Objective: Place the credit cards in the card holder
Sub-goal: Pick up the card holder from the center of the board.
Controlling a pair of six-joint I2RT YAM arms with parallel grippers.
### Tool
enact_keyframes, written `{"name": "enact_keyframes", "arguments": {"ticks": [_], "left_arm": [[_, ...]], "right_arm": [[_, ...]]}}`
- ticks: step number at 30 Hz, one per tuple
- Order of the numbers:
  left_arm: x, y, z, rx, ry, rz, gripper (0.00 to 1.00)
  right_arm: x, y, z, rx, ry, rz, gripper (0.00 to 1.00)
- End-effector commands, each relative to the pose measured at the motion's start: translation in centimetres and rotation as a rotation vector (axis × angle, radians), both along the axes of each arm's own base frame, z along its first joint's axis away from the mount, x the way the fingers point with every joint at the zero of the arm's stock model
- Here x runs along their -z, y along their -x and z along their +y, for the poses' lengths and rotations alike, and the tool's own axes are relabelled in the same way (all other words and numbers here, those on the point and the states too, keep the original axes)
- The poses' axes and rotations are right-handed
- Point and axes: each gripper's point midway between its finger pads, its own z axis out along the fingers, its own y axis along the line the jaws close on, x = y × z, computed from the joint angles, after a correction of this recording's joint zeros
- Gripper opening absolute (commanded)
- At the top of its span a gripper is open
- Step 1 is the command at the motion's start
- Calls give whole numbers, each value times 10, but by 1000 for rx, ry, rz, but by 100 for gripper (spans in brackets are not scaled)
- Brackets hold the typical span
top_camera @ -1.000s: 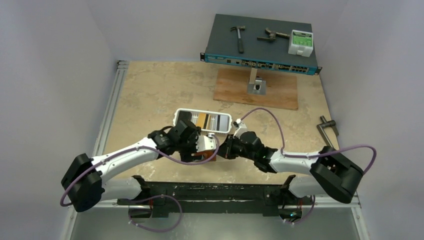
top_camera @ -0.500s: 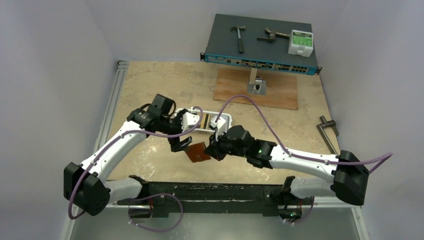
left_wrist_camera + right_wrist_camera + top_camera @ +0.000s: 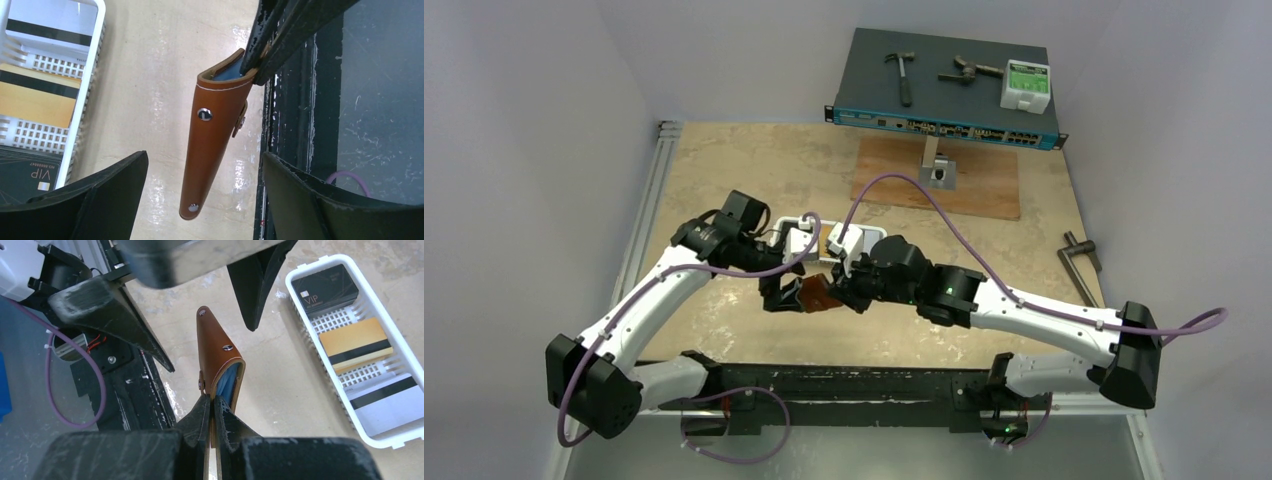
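Right wrist view: the card holder (image 3: 216,352) is pinched by the right gripper (image 3: 212,407); the left gripper (image 3: 204,155) is spread wide around it, apart.

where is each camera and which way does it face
Top: above and behind, looking down on the table; left arm and right arm show.
Left wrist: on the left arm, looking down past the open left claw at the wallet.
Right wrist: on the right arm, looking along the right claw, shut on the wallet.
Shared: both wrist views show the wallet and card tray.
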Motion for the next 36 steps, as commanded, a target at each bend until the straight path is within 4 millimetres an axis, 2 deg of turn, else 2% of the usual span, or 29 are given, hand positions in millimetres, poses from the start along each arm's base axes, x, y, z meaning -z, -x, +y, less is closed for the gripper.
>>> {"name": "enact_keyframes", "arguments": {"ticks": [1, 4, 6, 9, 10, 12, 14, 17, 18, 19, 23, 26, 31, 33, 36], "left_arm": [[-24, 7, -9, 23, 110, 17, 79], [-32, 15, -8, 34, 131, 30, 58], [-40, 22, -8, 42, 150, 38, 40], [-46, 30, -6, 35, 163, 50, 3], [-48, 31, -5, 18, 161, 52, 0], [-51, 28, -4, -42, 159, 61, 0], [-55, 23, -3, -128, 163, 73, 0], [-61, 7, 4, -322, 158, 64, 0], [-65, 3, 8, -387, 155, 56, 0], [-70, 0, 12, -444, 147, 54, 0], [-94, -7, 26, -631, 187, 31, 0], [-110, -10, 34, -695, 221, -24, 0], [-122, -27, 47, -839, 234, -70, 0], [-125, -28, 43, -878, 263, -12, 0], [-131, -27, 33, -907, 302, 98, 0]], "right_arm": [[-33, 0, 5, -41, -21, -82, 0], [-41, -4, 5, -35, -14, -112, 0], [-45, -8, 6, -29, -4, -130, 0], [-56, -19, 8, 9, -5, -165, 0], [-60, -25, 8, 40, -10, -179, 0], [-75, -38, 7, 118, -37, -205, 0], [-89, -52, -1, 247, -81, -196, 9], [-106, -67, -23, 425, -133, -198, 47], [-110, -68, -29, 457, -155, -187, 56], [-112, -67, -33, 490, -183, -162, 61], [-115, -55, -36, 535, -311, -10, 61], [-109, -44, -22, 511, -377, 118, 56], [-92, -29, 6, 448, -444, 276, 51], [-96, -27, 12, 435, -479, 260, 51], [-102, -30, 12, 460, -436, 130, 52]]}}
